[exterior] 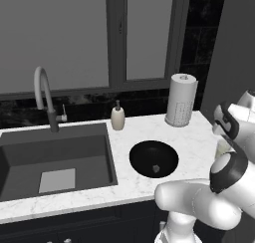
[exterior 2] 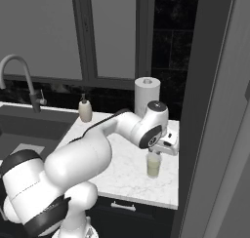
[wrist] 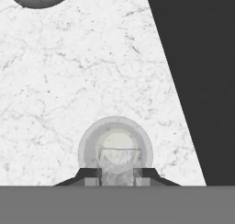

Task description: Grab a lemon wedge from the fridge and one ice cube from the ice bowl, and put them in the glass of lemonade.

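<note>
My gripper (exterior 2: 156,151) hangs just above the glass of lemonade (exterior 2: 154,166), which stands near the counter's right end. In the hand view a small pale ice cube (wrist: 119,159) sits clamped between the fingertips (wrist: 93,175), directly over the round mouth of the glass (wrist: 89,142). The black ice bowl (exterior: 149,152) lies left of the glass with another ice cube (exterior: 156,169) inside. My arm partly covers the glass (exterior: 222,147) in the left base view. The grey fridge (exterior 2: 222,110) rises at the right. The lemon wedge is out of view.
A paper-towel roll (exterior: 181,100) and a beige soap dispenser (exterior: 118,117) stand at the back of the marble counter (exterior: 124,132). The sink (exterior: 55,162) with its faucet (exterior: 45,95) lies to the left. The counter ends just right of the glass.
</note>
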Tool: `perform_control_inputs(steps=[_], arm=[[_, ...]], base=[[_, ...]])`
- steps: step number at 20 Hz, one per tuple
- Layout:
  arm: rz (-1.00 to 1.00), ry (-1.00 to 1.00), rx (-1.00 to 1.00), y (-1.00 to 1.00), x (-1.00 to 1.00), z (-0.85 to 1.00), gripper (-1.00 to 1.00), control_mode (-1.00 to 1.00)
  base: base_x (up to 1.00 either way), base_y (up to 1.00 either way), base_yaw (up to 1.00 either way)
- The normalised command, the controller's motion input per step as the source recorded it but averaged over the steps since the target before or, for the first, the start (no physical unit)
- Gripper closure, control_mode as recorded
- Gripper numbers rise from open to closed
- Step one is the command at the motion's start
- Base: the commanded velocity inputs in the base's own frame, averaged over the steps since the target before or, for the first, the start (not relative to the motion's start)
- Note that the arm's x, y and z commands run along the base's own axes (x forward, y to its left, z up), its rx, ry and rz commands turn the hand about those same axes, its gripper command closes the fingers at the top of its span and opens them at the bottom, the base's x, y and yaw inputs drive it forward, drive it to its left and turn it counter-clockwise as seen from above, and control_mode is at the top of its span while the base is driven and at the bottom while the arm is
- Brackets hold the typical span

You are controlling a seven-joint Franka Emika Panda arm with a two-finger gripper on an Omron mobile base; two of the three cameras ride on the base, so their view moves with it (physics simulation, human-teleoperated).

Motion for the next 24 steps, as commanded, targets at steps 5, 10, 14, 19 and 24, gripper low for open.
perform_control_inputs(steps=[5,10,14,19,24], arm=[[-0.02,0.0,0.0,-0.14,0.0,-0.23,1.0,-1.0],[-0.01,-0.01,0.0,0.04,-0.02,-0.02,1.0,-1.0],[0.0,-0.09,0.0,0.3,-0.14,0.0,1.0,-1.0],[0.0,-0.04,0.0,0.05,-0.01,-0.01,1.0,-1.0],[0.0,-0.01,0.0,0.0,0.02,-0.05,1.0,-1.0]], base=[[0.0,0.0,0.0],[0.0,0.0,0.0],[0.0,0.0,0.0],[0.0,0.0,0.0],[0.0,0.0,0.0]])
